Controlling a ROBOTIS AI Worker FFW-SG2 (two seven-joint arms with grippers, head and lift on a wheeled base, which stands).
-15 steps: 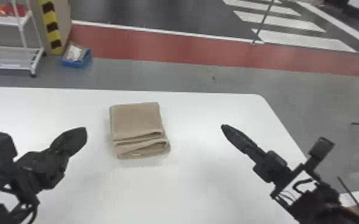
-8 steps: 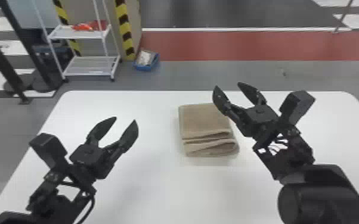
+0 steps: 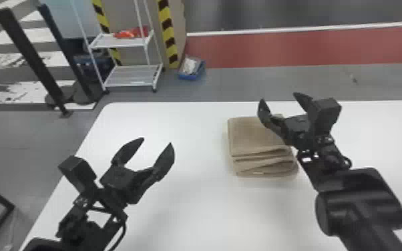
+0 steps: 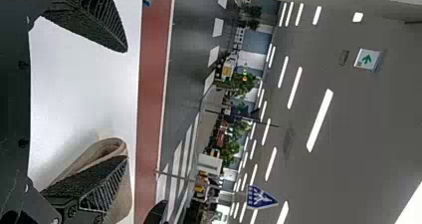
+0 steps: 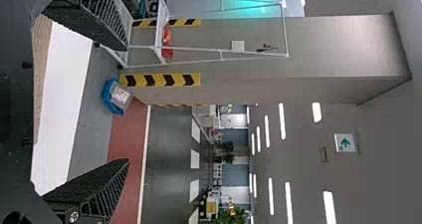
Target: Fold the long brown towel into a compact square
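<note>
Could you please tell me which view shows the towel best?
The head view: the towel shows nearly whole there, with its stacked folds. The left wrist view shows it partly hidden; the right wrist view, a strip of it.

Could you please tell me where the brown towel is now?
In the head view, the folded brown towel lies on the white table, right of centre, partly behind the right hand.

From my end I see a white rack point(image 3: 130, 76) with something red point(image 3: 128, 33), maybe a bag, on its upper shelf. A blue bin point(image 3: 189, 76) sits near it on the floor, beside a red strip point(image 3: 293, 50). I also see black-and-yellow tape point(image 3: 167, 28), a green arrow sign point(image 4: 367, 59) and leafy plants point(image 4: 244, 84).
</note>
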